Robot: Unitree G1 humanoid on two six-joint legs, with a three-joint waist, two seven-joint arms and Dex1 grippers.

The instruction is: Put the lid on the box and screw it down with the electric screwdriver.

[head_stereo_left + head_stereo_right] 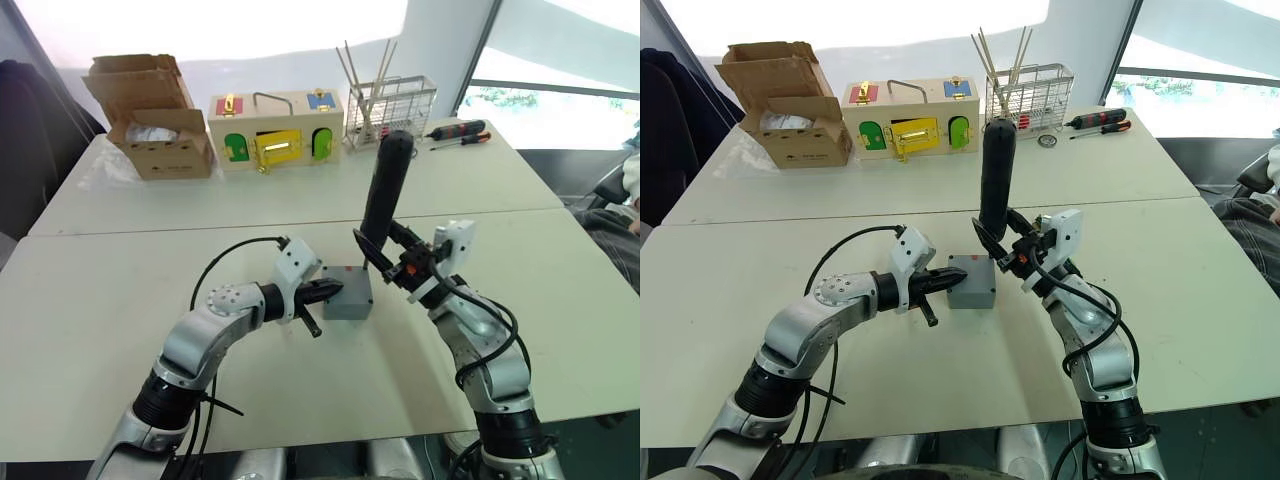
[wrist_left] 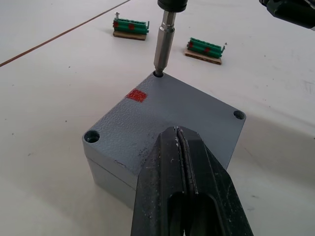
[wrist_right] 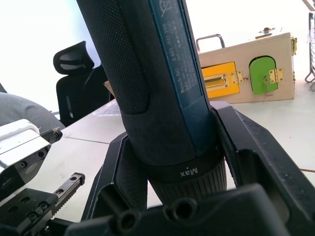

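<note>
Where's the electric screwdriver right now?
The electric screwdriver stands nearly upright in the right tool, mid-table in the head views. Its bit sits in a far corner hole of the lid, opposite the left tool.

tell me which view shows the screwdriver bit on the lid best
The left wrist view: the electric screwdriver bit sits in a corner hole of the lid. The eye views show its upright body; the right wrist view shows its gripped barrel.

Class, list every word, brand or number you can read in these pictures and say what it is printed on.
"Max": on the black collar of the electric screwdriver, held in the right tool.
White print down the screwdriver's dark-blue body: too small and slanted to read surely.
Cardboard carton print: too small to read.
The lid has a red sticker, no text.
</note>
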